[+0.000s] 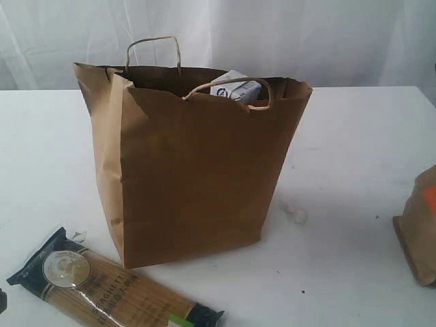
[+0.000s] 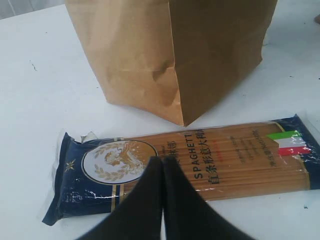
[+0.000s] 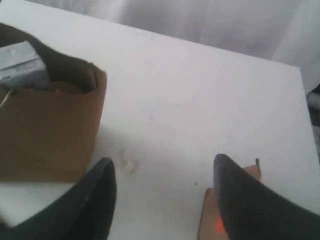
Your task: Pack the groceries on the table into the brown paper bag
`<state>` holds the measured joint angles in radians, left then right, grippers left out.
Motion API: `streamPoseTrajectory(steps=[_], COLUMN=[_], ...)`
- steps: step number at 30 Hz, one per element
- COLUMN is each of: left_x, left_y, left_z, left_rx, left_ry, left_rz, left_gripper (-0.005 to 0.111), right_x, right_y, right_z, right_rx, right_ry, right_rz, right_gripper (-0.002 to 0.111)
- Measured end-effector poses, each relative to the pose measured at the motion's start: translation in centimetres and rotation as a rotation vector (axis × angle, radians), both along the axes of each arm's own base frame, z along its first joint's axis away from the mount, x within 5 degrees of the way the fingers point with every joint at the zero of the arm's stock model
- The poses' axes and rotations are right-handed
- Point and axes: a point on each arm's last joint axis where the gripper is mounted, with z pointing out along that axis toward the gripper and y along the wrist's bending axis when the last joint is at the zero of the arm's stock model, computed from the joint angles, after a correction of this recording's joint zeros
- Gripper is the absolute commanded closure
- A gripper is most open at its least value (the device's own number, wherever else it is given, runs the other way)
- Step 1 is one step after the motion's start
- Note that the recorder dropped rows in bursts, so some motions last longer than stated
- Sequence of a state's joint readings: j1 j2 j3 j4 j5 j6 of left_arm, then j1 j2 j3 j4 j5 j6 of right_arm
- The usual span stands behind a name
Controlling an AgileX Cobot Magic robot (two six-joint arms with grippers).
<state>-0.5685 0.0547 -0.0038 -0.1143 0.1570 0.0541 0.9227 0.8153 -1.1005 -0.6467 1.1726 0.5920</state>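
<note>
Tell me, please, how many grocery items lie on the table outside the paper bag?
2: the spaghetti pack in front of the brown paper bag, and the brown pouch to its right, partly cropped. Others may be hidden.

You had soft, even light, a washed-out white table, a faint shadow beside the brown paper bag, your right wrist view blurred.

Kraft-brown paper bag; spaghetti pack navy-ended with gold emblem; white table.
</note>
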Motion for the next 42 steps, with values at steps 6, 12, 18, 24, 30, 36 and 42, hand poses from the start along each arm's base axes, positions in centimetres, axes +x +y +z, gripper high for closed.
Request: streamPoseTrajectory(steps=[6, 12, 18, 24, 30, 36, 42], left_x=[0.0, 0.0, 0.0, 0.0, 0.0, 0.0, 0.0], left_y=[0.0, 0.0, 0.0, 0.0, 0.0, 0.0, 0.0], left_z=[0.0, 0.0, 0.0, 0.0, 0.0, 0.0, 0.0], left_rx=[0.0, 0.0, 0.0, 0.0, 0.0, 0.001, 0.001], left_ry=[0.0, 0.0, 0.0, 0.0, 0.0, -0.001, -0.001], left_rz=[0.0, 0.0, 0.0, 0.0, 0.0, 0.0, 0.0], left_gripper=[0.107, 0.107, 0.107, 0.107, 0.107, 0.107, 0.107], right_x=[-0.3, 0.4, 1.5, 3.2, 5.4, 8.7, 11.9], right_y=[1.1, 2.5, 4.4, 5.1, 5.8, 6.2, 6.4], right_z=[-4.2, -9.0, -12.4, -15.8, -18.7, -22.0, -23.8], right_rx=[-0.007, -0.111, -0.131, -0.122, -0.027, 0.107, 0.191], right_ry=[0.132, 0.253, 0.249, 0.221, 0.252, 0.34, 0.384], right_rz=[0.058, 0.077, 0.142, -0.006, -0.153, -0.22, -0.246], right_gripper=[0.054, 0.054, 0.054, 0.054, 0.054, 0.054, 0.054])
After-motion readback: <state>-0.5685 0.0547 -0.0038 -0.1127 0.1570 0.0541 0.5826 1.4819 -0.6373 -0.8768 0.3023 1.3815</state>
